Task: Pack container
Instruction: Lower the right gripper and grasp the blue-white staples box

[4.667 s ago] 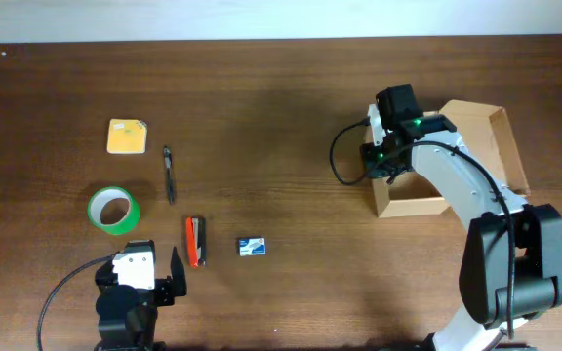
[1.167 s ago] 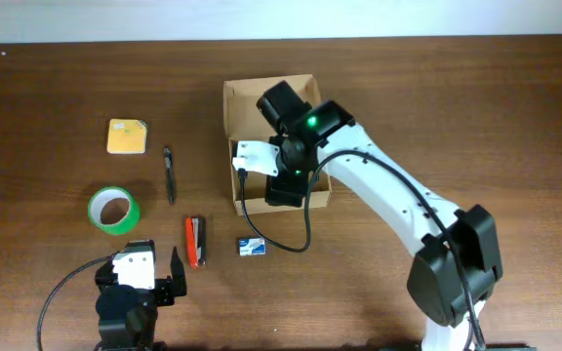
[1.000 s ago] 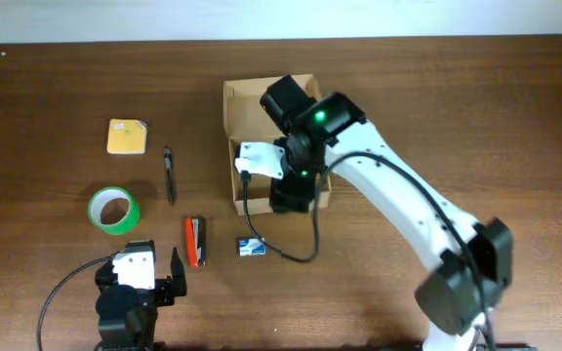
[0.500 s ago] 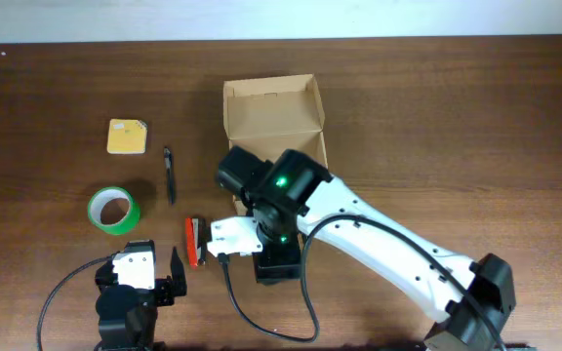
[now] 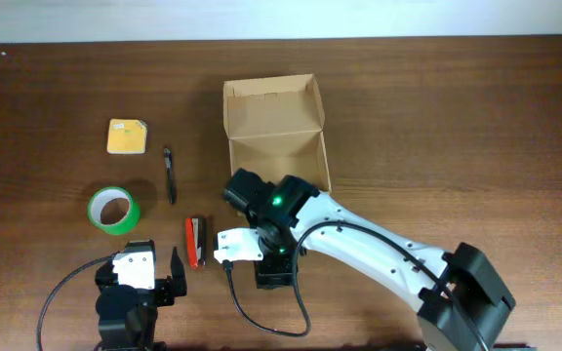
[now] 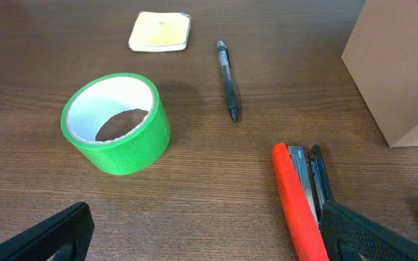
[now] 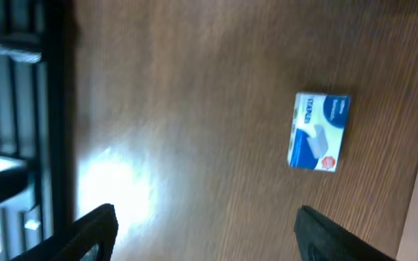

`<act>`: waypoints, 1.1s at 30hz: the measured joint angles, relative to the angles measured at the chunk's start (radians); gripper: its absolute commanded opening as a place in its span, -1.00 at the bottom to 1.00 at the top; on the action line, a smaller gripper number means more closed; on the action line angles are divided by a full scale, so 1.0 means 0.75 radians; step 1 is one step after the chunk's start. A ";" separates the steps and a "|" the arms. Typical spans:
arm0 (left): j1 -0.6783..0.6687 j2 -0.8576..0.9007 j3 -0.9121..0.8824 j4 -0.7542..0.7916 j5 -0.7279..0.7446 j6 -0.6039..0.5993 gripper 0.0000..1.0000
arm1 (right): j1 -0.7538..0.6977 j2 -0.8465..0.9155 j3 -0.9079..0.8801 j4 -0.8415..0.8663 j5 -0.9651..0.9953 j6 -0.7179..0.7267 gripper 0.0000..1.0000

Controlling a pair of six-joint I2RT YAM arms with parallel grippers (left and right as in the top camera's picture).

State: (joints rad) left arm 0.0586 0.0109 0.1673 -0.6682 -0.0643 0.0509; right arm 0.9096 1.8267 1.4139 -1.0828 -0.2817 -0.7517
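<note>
The container (image 5: 273,132), a tan cardboard box, stands open at the table's middle with its flap lid laid back; its side wall (image 6: 401,69) shows at the right of the left wrist view. My right arm (image 5: 359,244) reaches in front of the box. Its gripper (image 7: 209,230) hangs open over bare wood, and a small blue and white box (image 7: 319,132) lies beyond its fingertips. That small box is hidden under the arm in the overhead view. My left gripper (image 6: 205,228) rests open at the near left, holding nothing.
On the left lie a green tape roll (image 5: 113,210) (image 6: 116,123), a black pen (image 5: 169,175) (image 6: 227,80) and a yellow sticky pad (image 5: 127,136) (image 6: 160,31). A red stapler (image 5: 194,242) (image 6: 296,199) lies beside my left gripper's right finger.
My right gripper brought the box from the right to the middle, let go of it and swung toward the near edge, over the small blue box. The left arm has not moved.
</note>
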 measured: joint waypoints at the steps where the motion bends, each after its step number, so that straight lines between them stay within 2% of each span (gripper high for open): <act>1: 0.000 0.000 0.000 -0.001 0.000 0.000 0.99 | 0.000 0.000 -0.018 0.029 0.000 0.001 0.60; 15: 0.000 0.000 0.000 0.000 0.000 0.000 0.99 | 0.000 0.064 -0.086 0.321 0.026 0.011 0.66; 33: 0.000 0.000 0.000 0.000 0.000 0.000 0.99 | 0.000 0.202 -0.088 0.430 0.115 0.011 0.65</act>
State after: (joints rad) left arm 0.0586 0.0109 0.1673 -0.6682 -0.0643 0.0509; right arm 0.9096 1.9785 1.3479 -0.7601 -0.1955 -0.7433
